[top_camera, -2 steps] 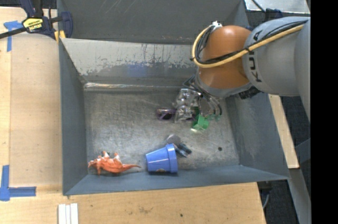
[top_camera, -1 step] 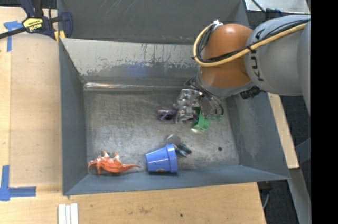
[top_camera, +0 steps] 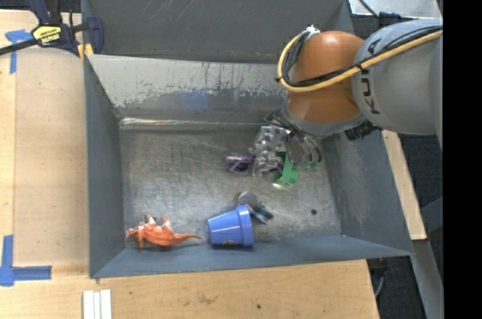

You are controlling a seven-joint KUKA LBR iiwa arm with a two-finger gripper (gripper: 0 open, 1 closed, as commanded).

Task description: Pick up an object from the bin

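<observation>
Reaching in from the right edge of the frame, the grey arm (top_camera: 403, 80) is bent down over the grey metal bin (top_camera: 102, 174). Its wrist is wrapped in a rounded orange cover (top_camera: 324, 84), around which a yellow cable (top_camera: 282, 65) is looped. Below the cover, the gripper (top_camera: 269, 153) is pointed down and lowered close to the bin's floor, right of centre and nearer the back wall than the front. How far the claw is open cannot be told, nor can it be seen whether anything is held in it.

Two small things are seen right at the gripper. A purple piece (top_camera: 239, 163) lies just to its left on the floor, and a green piece (top_camera: 288, 174) lies just to its lower right. Whether either is touched by the gripper cannot be made out.

The rest of the contents are spread along the front of the bin, well apart from the gripper. A blue cup (top_camera: 230, 229) is lying on its side at lower centre, with a small dark piece (top_camera: 260, 214) just beside it at its upper right. An orange toy lizard (top_camera: 160, 235) is stretched out towards the lower left corner, its tail pointed at the cup.
</observation>
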